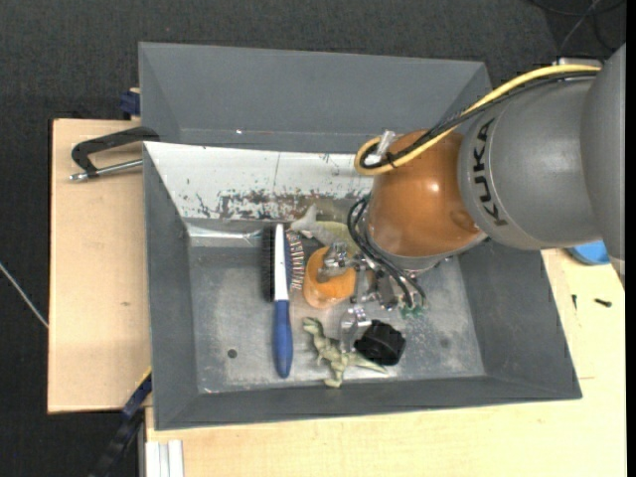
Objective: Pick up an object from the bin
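Bin [219, 306]: grey, things near its middle.
Arm [537, 177]: you see it reach from the right, wrist bent down.
Tool [360, 311]: low over the floor; opening, you cannot tell.
Brush [281, 306]: blue-handled, left.
Orange lump [326, 281]: just left of tool.
Black piece [381, 344]: just nearer.

The bin [298, 97] is grey sheet metal, matt on its sloping walls, bright with reddish-brown speckling on the back wall, dull and scuffed on the floor. The brush [281, 306] has a smooth blue and white plastic handle and dark bristles. The orange piece [328, 284] looks like glossy plastic, the black lump [380, 344] ridged, the olive toy figure [333, 358] matt. The arm's grey casing [556, 167] is smooth satin; its orange cover [422, 202] is glossy.
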You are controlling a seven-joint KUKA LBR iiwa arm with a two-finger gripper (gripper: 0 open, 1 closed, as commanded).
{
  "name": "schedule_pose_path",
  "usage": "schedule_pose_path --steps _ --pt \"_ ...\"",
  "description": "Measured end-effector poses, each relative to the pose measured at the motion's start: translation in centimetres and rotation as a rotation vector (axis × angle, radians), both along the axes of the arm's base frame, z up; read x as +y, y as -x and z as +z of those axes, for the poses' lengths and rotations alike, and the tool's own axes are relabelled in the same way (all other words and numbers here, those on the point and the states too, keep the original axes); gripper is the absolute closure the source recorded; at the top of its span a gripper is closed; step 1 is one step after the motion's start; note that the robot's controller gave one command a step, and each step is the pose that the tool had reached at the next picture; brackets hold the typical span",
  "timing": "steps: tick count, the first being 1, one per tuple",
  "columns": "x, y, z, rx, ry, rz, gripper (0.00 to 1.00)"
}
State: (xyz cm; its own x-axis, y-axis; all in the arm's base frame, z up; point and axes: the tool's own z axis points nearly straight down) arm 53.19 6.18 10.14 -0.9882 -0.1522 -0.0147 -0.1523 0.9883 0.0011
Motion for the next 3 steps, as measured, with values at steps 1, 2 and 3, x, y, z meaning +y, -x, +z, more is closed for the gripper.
schedule_pose_path --steps 1,2,3 --pt "-2.2 -2.0 -2.4 -0.006 -0.002 0.041 0.0" --pt "-2.0 -2.1 -2.4 -0.011 -0.005 0.042 1.0" --pt "-1.9 -2.6 11.9 -0.001 0.003 0.098 1.0"
